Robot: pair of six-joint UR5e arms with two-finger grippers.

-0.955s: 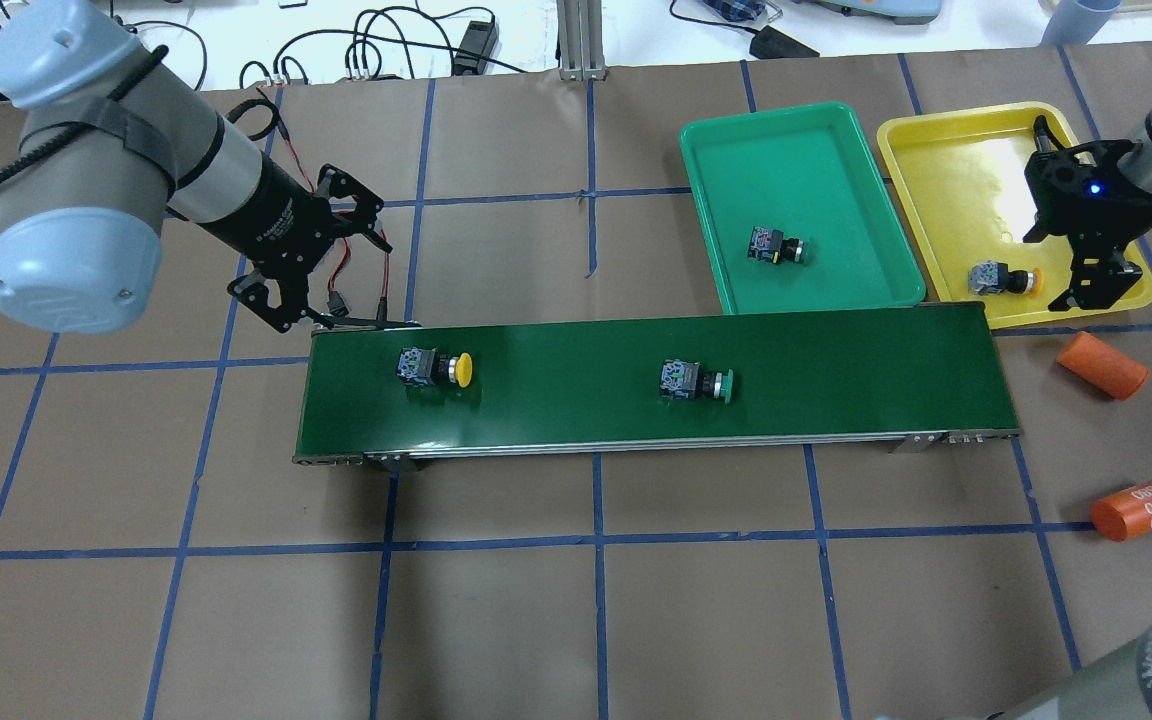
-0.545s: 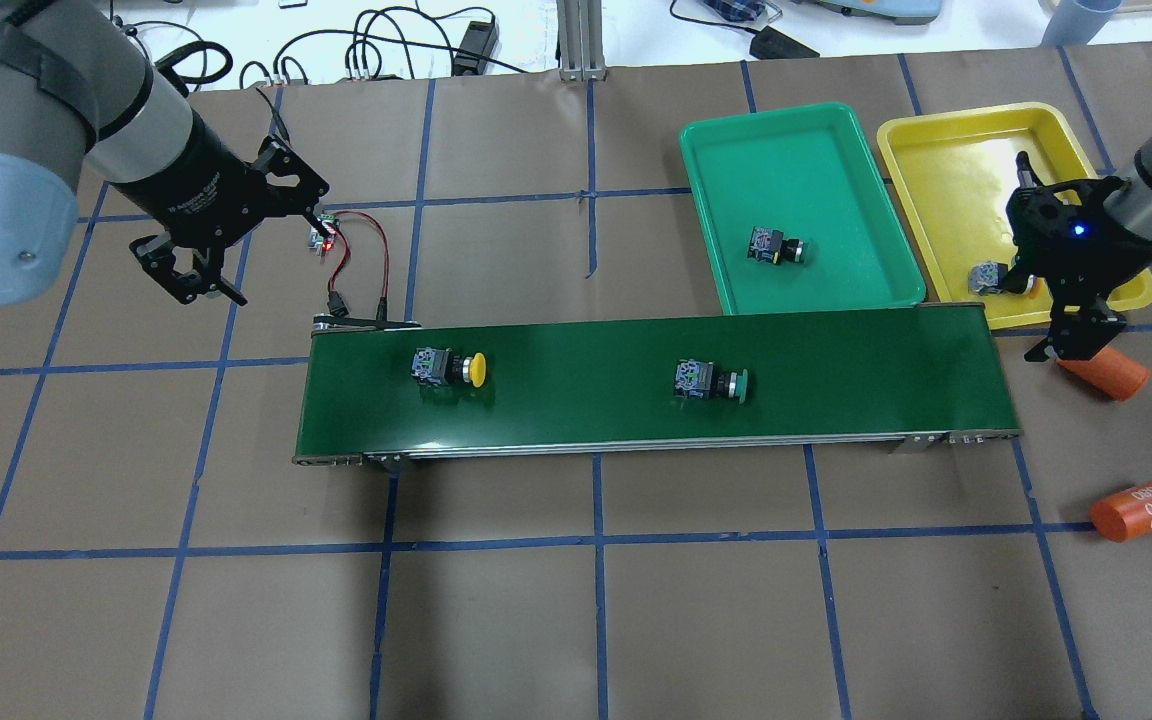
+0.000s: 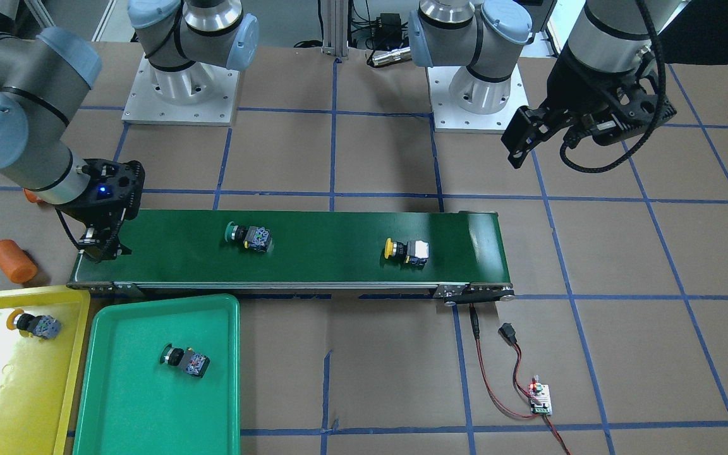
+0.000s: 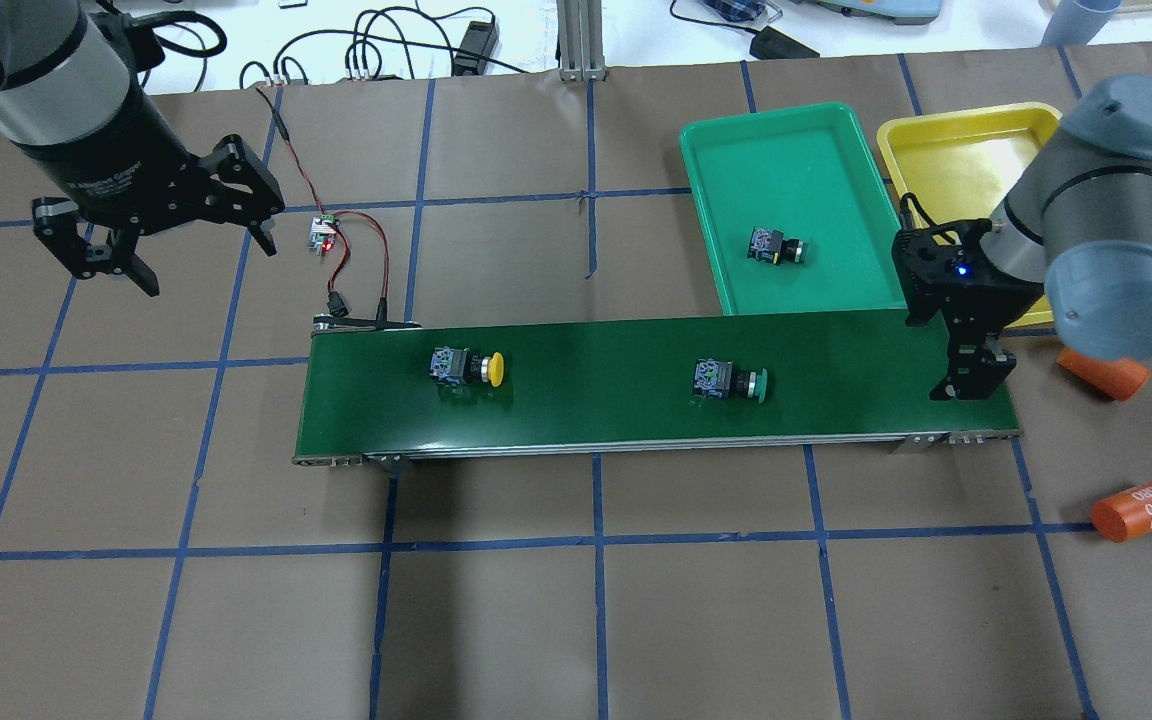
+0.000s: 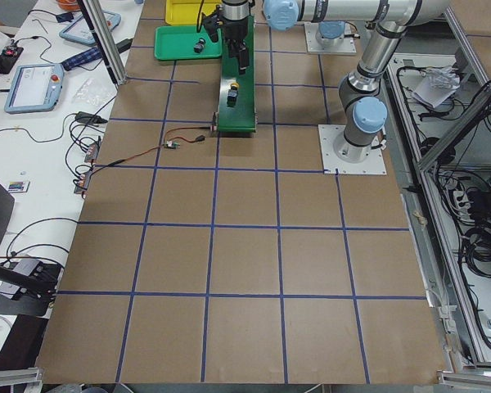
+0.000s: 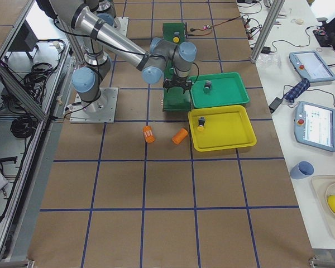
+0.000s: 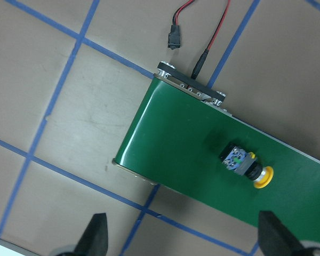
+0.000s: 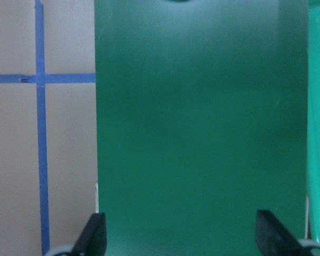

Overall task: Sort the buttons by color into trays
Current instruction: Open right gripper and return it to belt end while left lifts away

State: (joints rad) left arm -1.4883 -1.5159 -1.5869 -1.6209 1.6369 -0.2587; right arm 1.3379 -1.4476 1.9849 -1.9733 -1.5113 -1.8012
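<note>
- The left gripper [image 4: 208, 268] hangs above the bare bench, off the left end of the conveyor belt [image 4: 596, 405]. Its fingers [image 7: 96, 237] are spread wide, hold nothing and touch nothing.
- The right gripper [image 4: 971, 380] hangs over the right end of the belt. Its fingers [image 8: 95, 234] are also spread wide, with only bare belt between them, and we cannot tell whether the tips touch the belt.
- Two buttons lie on their sides on the belt. The yellow-capped button [image 4: 466, 368] is near the left end, and the green-capped button [image 4: 729, 381] is right of the middle, well apart from the right gripper.
- The green tray [image 4: 736, 150] and the yellow tray [image 4: 946, 140] sit side by side, just beyond the belt's right end and toward the bench's far edge.
- A second green button [image 4: 776, 246] lies in the green tray.
- The overhead view hides the near part of the yellow tray behind the right arm. The front-facing view shows a second yellow button [image 3: 30, 323] lying in that tray, near the corner closest to the belt.
- The left wrist view takes in the belt's left end, its plugged cable and the yellow-capped button. The right wrist view shows only plain belt, blue tape lines on the bench and a strip of the green tray at one side.
- Two orange cylinders [image 4: 1141, 508] lie on the bench past the belt's right end. One is partly covered by the right arm in the overhead view.
- A small circuit board [image 4: 321, 235] with a red light lies on the bench beyond the belt's left end, with red wires running from it.
</note>
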